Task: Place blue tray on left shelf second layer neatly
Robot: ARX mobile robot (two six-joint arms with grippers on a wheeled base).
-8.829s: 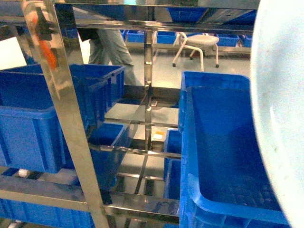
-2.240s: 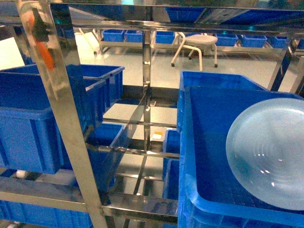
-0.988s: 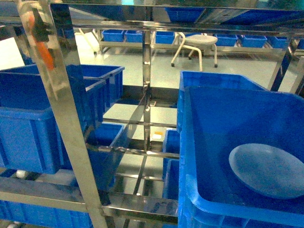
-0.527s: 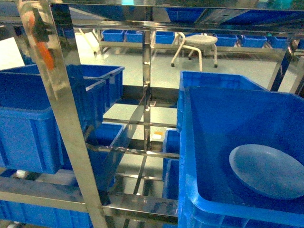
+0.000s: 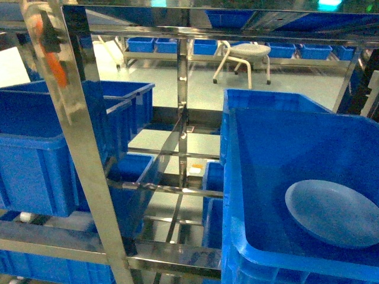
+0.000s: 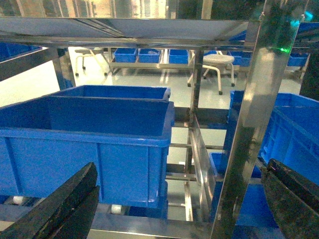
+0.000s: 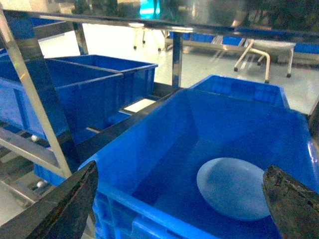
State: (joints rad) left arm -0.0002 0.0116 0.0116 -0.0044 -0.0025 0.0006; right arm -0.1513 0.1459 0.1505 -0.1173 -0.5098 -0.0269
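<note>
Blue tray (image 7: 233,188) lies flat inside the dark-blue crate (image 7: 149,149), just ahead of your right gripper (image 7: 179,209), toward 1 o'clock between its widely spread jaws. Your left gripper (image 6: 174,211), jaws spread too, faces another crate (image 6: 89,144).

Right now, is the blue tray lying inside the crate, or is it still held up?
Inside. The blue tray lies flat on the floor of the big crate, and no gripper touches it; the right gripper is open.
</note>
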